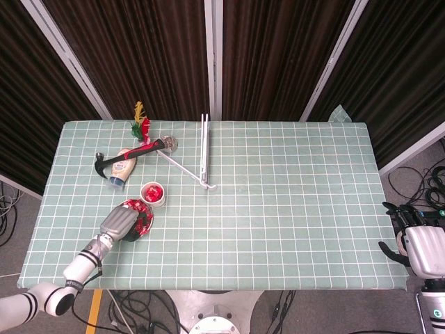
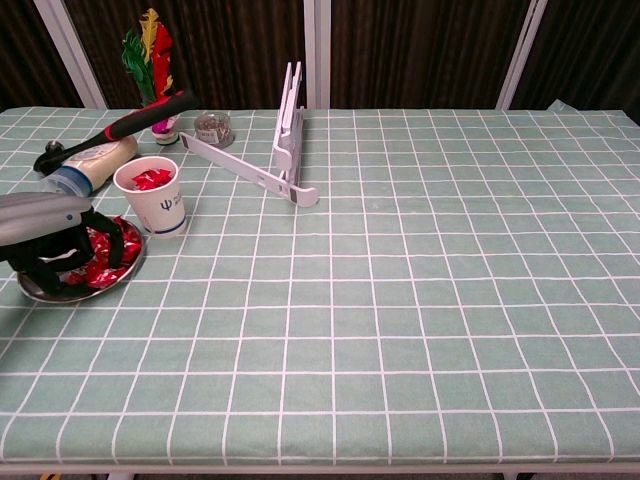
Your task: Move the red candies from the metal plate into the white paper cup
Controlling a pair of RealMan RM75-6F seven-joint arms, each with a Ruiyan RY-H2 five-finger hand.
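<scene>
Reaching down over the metal plate point(image 2: 125, 268), the left robot hand point(image 2: 48, 240) has its dark fingers point(image 2: 112, 236) curled into the pile of red candies point(image 2: 103, 262); whether any candy is actually pinched, I cannot tell. More red candies already lie in the white paper cup point(image 2: 152, 195), which stands upright just beside the plate on the checked worktop point(image 2: 420, 300). The right robot hand point(image 1: 417, 240) hangs off the worktop's far right edge; its fingers are too unclear to judge.

Bright, even overhead light, soft faint shadows, both views sharp, no glare.
</scene>
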